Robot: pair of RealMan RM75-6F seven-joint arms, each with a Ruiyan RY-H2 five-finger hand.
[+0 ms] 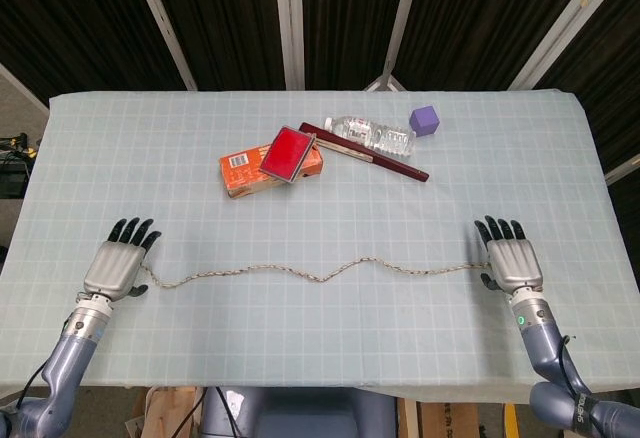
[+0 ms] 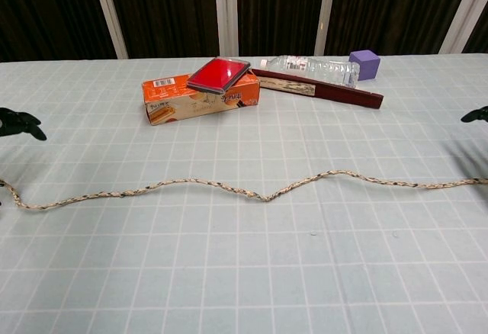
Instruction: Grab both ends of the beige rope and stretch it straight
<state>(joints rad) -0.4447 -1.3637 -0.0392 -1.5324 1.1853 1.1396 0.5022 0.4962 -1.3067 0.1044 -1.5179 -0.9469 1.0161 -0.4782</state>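
Rough braided rope (image 1: 320, 274) on matt checked cloth (image 1: 200, 148)

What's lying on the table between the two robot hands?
A beige rope runs wavy between the left robot hand and the right robot hand, on bare tablecloth. The head view shows it best.
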